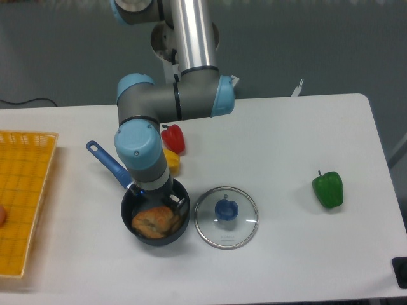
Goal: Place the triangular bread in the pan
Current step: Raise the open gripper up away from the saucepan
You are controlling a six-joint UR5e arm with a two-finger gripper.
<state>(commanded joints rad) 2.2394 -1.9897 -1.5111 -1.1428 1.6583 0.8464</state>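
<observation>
Triangular bread (152, 220) lying flat inside the pan (179, 231) near the surface's front edge, gripper (166, 203) just above it, jaws spread apart and holding nothing, glass lid (226, 216) just beside the pan.

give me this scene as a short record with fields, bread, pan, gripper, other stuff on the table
bread: flat tan-orange triangular bread slice lying inside the pan
pan: small round dark saucepan with a blue handle, upright on the white table
gripper: gripper over the pan's rim just above the bread; fingers visible below the wrist, spread open
lid: round glass lid with a blue knob, flat on the table right of the pan
peppers: red pepper and yellow pepper behind the pan, green pepper far right
basket: yellow basket at the left edge
</observation>
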